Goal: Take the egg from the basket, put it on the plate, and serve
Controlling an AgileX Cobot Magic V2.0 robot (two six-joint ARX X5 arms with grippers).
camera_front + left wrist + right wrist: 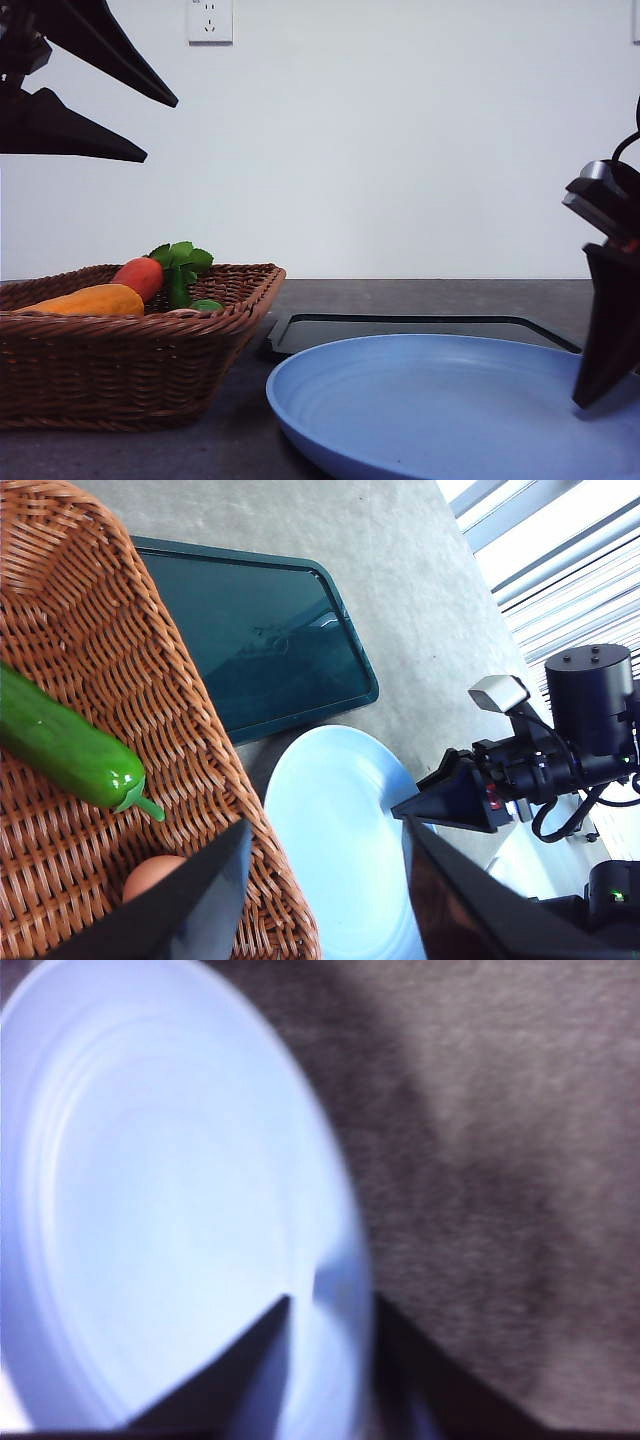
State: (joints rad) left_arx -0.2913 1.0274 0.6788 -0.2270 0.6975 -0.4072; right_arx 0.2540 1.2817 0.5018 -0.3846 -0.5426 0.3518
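With its jaws wide, the left gripper (320,895) should descend squarely over the small brown-pink egg (152,876) in the woven wicker basket (95,690), at about 5 o'clock from the green cucumber (62,745), while the right gripper (335,1305), jaws narrowly astride its rim, steadies the light-blue round plastic plate (440,410).

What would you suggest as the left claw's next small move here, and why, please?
Probably lower the left claw straight toward the egg and centre it. The claw is open and empty, high above the basket in the front view, and the egg lies in the basket beside the cucumber. The plate is bare, with the right claw straddling its rim.
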